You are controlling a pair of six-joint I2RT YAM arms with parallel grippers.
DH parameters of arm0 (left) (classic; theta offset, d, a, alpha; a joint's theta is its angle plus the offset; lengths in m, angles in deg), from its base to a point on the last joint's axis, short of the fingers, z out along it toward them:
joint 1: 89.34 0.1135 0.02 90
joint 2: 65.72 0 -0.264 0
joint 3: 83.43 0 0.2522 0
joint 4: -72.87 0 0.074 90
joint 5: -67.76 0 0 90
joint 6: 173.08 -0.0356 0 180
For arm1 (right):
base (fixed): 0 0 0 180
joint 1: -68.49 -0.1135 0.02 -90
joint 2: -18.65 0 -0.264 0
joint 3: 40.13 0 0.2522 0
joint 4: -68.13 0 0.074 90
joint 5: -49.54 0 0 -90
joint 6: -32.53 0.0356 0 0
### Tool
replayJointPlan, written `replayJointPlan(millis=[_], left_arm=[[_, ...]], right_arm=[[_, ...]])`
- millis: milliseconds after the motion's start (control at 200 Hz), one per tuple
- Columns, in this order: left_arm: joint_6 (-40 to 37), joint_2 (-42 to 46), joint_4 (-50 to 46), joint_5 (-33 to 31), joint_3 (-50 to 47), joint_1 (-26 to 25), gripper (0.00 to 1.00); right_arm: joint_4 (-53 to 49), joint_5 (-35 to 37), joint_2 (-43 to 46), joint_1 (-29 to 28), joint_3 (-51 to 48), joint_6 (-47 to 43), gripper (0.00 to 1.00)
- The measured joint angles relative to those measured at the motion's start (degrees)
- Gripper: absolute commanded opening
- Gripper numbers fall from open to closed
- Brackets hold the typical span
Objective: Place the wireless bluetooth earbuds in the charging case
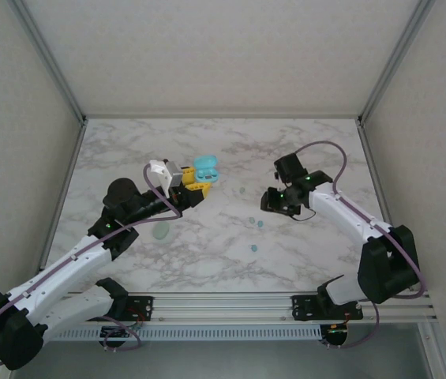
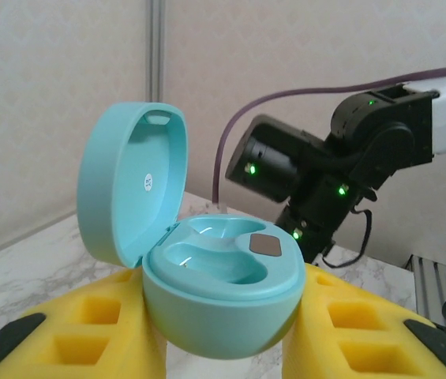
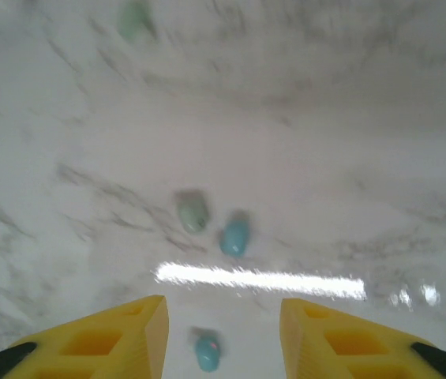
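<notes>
**Entry 1.** Clamping the charging case point(image 2: 221, 312) by its lower shell between the jaws of the left gripper point(image 1: 193, 186). Holding it raised above the table point(image 1: 207, 142), left of centre, with the lid point(image 2: 132, 181) tipped back and open. Presenting two wells point(image 2: 207, 264), both bare.

**Entry 2.** Standing parted at the right gripper point(image 3: 221, 306), with a clear gap between the jaws and nothing gripped. Hovering low over the marble, right of centre, pointing down. Framing one teal earbud point(image 3: 207, 352) on the table in that gap. Apparently not touching it, though too blurred for certainty.

**Entry 3.** Lying loose just beyond:
- a second teal earbud point(image 3: 234, 236)
- a paler greenish earbud point(image 3: 193, 212) close beside it, not clearly touching
- a fourth earbud point(image 3: 133, 19) further off, blurred

**Entry 4.** Lying flat near the left arm: a pale oval piece point(image 1: 162, 230), too small to identify.

**Step in hand (judged).** Picking up the first bud, with none yet seated in the case.

**Next move (judged).**
- Settling the jaws squarely on either side of a bud in the close pair beyond.
- Closing gently, allowing for so small and rounded a thing slipping sideways.
- Lifting and carrying it across to the open case.
- Matching the bud to the correct well, then pressing it down while steadying the case level with the other arm.
</notes>
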Motion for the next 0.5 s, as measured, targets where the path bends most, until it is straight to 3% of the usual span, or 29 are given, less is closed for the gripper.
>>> replayJointPlan(millis=[496], left_arm=[[-0.46, 0.00, -1.46, -0.35, -0.02, 0.00, 0.18]], right_arm=[[0.31, 1.18, -10.84, -3.91, -0.72, 1.46, 0.37]])
